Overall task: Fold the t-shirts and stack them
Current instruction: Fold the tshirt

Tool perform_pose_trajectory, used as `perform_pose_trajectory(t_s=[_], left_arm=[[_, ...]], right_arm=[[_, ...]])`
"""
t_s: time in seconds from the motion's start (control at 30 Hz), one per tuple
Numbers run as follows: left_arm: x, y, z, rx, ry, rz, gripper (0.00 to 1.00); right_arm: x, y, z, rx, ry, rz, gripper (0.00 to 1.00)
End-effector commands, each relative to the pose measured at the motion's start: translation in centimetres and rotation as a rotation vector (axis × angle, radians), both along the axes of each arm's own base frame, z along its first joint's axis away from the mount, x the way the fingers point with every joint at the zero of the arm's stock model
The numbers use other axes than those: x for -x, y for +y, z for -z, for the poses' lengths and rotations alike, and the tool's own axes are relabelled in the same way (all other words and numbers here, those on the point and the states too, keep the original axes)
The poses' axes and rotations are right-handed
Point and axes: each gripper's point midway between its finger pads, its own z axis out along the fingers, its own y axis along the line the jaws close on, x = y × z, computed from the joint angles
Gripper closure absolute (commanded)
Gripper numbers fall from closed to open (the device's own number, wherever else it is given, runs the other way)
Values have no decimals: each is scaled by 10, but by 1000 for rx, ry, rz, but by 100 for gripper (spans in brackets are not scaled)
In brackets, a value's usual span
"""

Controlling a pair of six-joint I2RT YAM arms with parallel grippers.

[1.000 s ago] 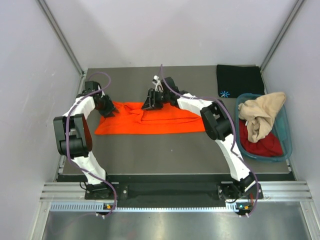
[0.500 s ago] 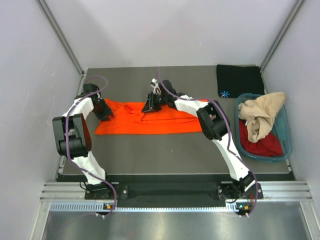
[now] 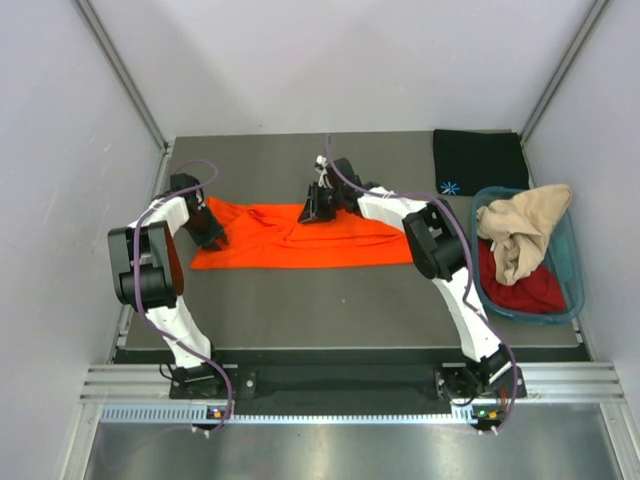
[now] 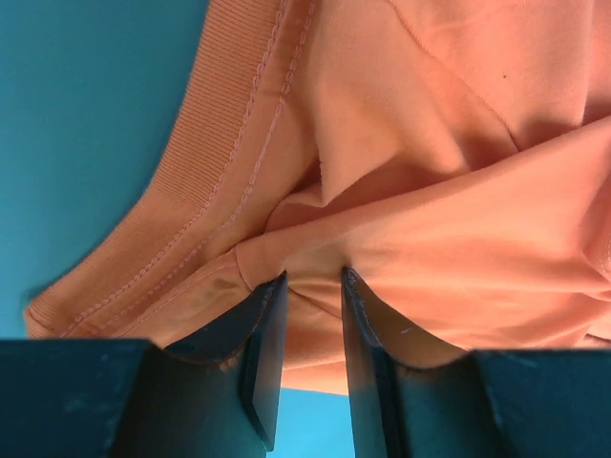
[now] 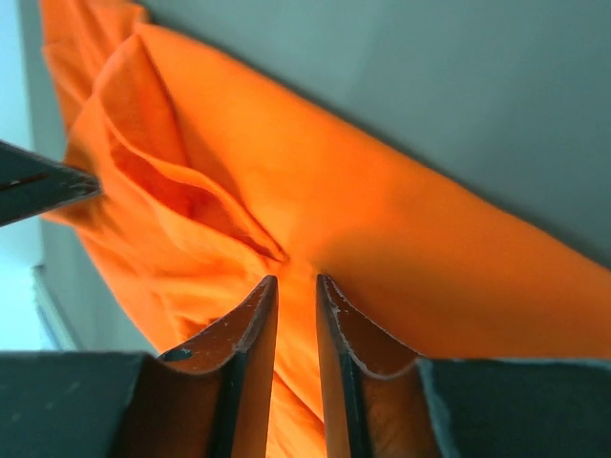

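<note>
Orange t-shirt [image 3: 290, 245], drawn out as a long band across the middle of the top view on the grey table [image 3: 350, 310], reached for at two points for what looks like the next fold. At the band's left end, left gripper [image 3: 212, 230] narrowed onto a bunched fold just below the ribbed collar [image 4: 220, 162], cloth lying under the parted jaws. At the band's upper edge, centre of the frame, right gripper [image 3: 316, 208] likewise narrow, slightly open over a pleat with creases running out from its tips. Seems a paired reach, meant to lift one edge evenly and carry it over without skewing the cloth. In the upper right corner, black t-shirt [image 3: 480, 160] with its star mark [image 3: 449, 187], folded flat, likely the base of the stack. Below it at the right edge, beige t-shirt [image 3: 520, 235] and dark red t-shirt [image 3: 528, 290] heaped in the teal tub [image 3: 572, 300], not yet folded.
</note>
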Motion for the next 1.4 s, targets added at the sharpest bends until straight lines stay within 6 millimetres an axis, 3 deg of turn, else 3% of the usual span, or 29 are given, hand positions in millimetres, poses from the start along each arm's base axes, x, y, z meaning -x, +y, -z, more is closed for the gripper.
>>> perform_pose_trajectory(t_s=[0.0, 0.13, 0.23, 0.33, 0.43, 0.63, 0.83, 1.03, 1.23, 1.37], left_arm=[[7, 9, -4, -38, 3, 16, 66], [2, 8, -12, -32, -23, 22, 65], [-1, 1, -17, 1, -57, 31, 65], [0, 0, -13, 12, -42, 30, 64], [1, -2, -11, 16, -45, 30, 65], [4, -4, -8, 29, -40, 28, 64], [6, -1, -5, 13, -29, 26, 64], [4, -3, -5, 27, -31, 24, 64], [4, -1, -4, 15, -20, 31, 64], [4, 0, -3, 12, -18, 35, 64]], right_arm=[[-18, -21, -52, 41, -150, 25, 76], [-21, -17, -79, 35, -214, -12, 75], [-17, 17, -96, -70, -229, -93, 75], [4, 55, -105, -152, -217, -177, 78], [20, 86, -109, -209, -230, -205, 86], [44, 124, -86, -246, -210, -248, 92], [44, 135, -69, -230, -215, -236, 94], [23, 136, -56, -202, -263, -160, 94], [-1, 125, -47, -157, -281, -78, 94], [-14, 112, -29, -117, -241, -36, 94]])
